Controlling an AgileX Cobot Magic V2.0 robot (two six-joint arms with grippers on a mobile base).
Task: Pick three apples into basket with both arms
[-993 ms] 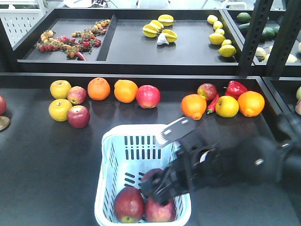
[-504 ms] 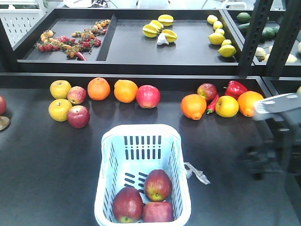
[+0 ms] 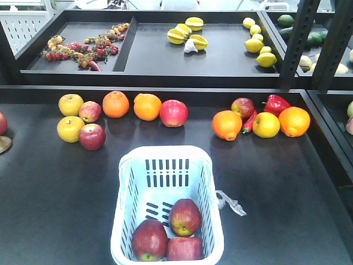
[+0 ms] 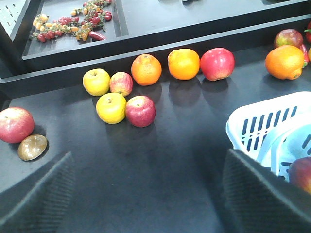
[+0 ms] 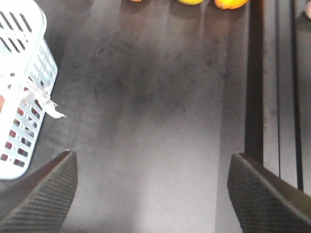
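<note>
While both pincers stand wide with nothing between their pads, the left pincer [image 4: 146,204] hangs over bare counter [image 4: 160,160], the right pincer [image 5: 150,194] likewise; the basket [image 3: 165,165] lies to the right of the left pincer and to the left of the right one, its long axis running front to back; three dark red apples [image 3: 185,216] sit touching at its near end; the clear plastic scrap [image 5: 46,104] trails from its right side; by my judgement the task is done; no writing is readable.
</note>
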